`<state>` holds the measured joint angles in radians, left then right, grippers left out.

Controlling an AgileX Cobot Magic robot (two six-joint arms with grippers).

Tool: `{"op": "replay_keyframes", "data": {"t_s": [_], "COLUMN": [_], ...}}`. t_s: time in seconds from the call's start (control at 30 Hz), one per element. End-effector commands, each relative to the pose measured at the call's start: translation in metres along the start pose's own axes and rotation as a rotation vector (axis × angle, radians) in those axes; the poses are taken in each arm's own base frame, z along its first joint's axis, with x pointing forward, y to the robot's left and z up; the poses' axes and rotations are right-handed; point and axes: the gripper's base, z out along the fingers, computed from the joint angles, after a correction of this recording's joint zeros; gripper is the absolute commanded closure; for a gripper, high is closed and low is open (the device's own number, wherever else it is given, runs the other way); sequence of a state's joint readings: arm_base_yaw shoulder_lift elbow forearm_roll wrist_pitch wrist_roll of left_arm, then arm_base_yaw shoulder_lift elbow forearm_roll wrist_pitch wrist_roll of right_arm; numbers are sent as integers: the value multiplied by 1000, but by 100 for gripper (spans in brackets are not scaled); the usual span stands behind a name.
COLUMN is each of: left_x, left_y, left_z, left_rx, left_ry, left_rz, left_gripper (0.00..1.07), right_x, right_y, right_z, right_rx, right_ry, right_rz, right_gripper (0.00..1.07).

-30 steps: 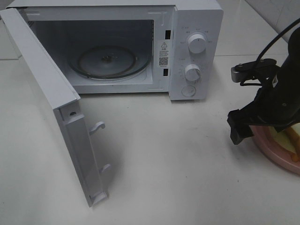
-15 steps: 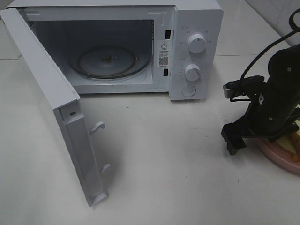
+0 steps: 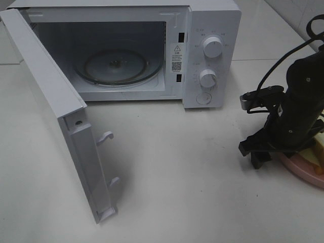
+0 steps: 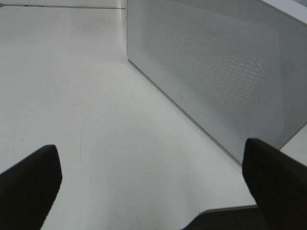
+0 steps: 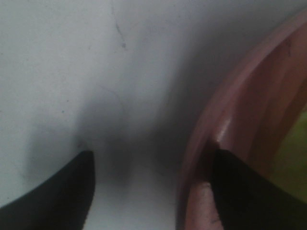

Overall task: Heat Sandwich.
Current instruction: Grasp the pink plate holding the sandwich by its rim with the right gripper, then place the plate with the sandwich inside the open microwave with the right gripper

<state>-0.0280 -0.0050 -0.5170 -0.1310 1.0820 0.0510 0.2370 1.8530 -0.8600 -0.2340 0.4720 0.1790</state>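
Observation:
The white microwave (image 3: 210, 55) stands at the back with its door (image 3: 50, 101) swung wide open to the left and its glass turntable (image 3: 117, 67) bare. The sandwich (image 3: 319, 148) lies on a round pink plate (image 3: 302, 172) at the far right edge, mostly hidden by my right arm. My right gripper (image 3: 259, 154) is low at the plate's left edge. In the right wrist view it (image 5: 153, 191) is open, with one finger (image 5: 249, 191) over the plate rim (image 5: 211, 120) and the other on the table outside; yellow-green filling (image 5: 295, 158) shows at the side. My left gripper (image 4: 153, 191) is open and empty.
The left wrist view shows the perforated outer face of the microwave door (image 4: 216, 72) close by and white table (image 4: 72, 72) beside it. The door's latch hooks (image 3: 105, 136) stick out toward the table's middle. A black cable (image 3: 298, 48) loops above the right arm.
My right arm has lowered and shifted slightly left, bringing the gripper down to the plate's left edge. The microwave and its door have not moved.

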Motion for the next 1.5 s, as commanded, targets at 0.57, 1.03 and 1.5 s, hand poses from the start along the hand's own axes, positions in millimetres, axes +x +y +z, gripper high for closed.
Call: {"op": "replay_keyframes", "data": {"t_s": [0.57,1.03,1.5], "left_x": [1,1,1], "left_y": [0,0,0], "left_z": [-2,-2,-2], "left_rx": [-9,-9,-9], "left_ry": [-28,-28,-28], "left_rz": [2,2,2], "left_gripper": [10,10,10], "right_x": [2,7,14], "right_y": [-12,3,20], "right_z": [-4,-17,-41], "right_rx": [127,290,348], "right_ry": [28,67,44], "right_rz": [32,-29,-90], "right_gripper": [107,107,107]}}
